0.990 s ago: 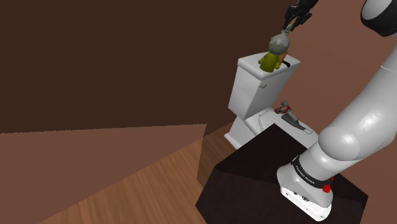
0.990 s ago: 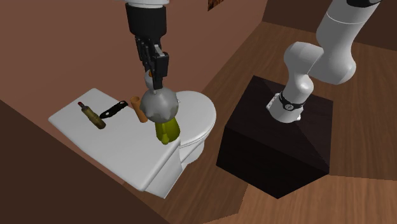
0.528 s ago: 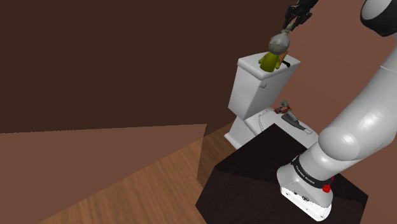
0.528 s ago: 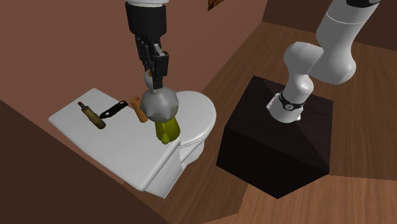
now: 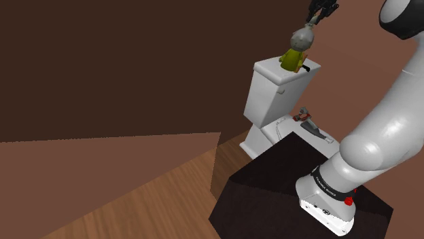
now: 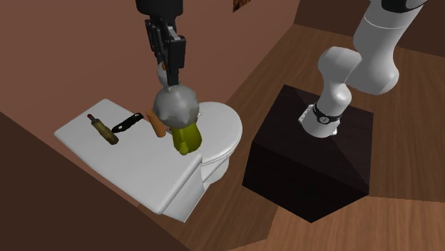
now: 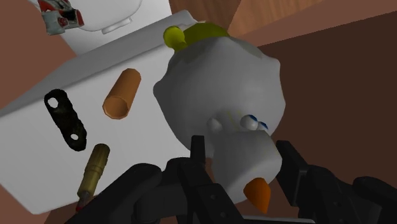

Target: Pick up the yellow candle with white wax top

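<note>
The candle (image 5: 293,60) has a yellow-green body and a lumpy grey-white top shaped like a face with an orange nose. It hangs just above the white toilet tank lid (image 5: 267,69), near the lid's edge towards the bowl. My gripper (image 5: 316,16) is shut on the narrow top end of the candle. From the second exterior view the gripper (image 6: 170,74) comes straight down onto the candle (image 6: 186,138). In the wrist view the black fingers (image 7: 199,156) clasp the white head of the candle (image 7: 219,83), with the gripper (image 7: 245,173) shut around it.
On the tank lid (image 6: 128,162) lie an orange cylinder (image 6: 155,123), a flat black piece with holes (image 6: 126,123) and a brown tube with a red tip (image 6: 102,129). The toilet seat (image 6: 224,128) is beside it. The dark stand (image 6: 307,157) sits on the wooden floor.
The gripper has risen a little with the candle in it, so the candle now hangs higher over the tank lid. The other items on the lid have not moved.
</note>
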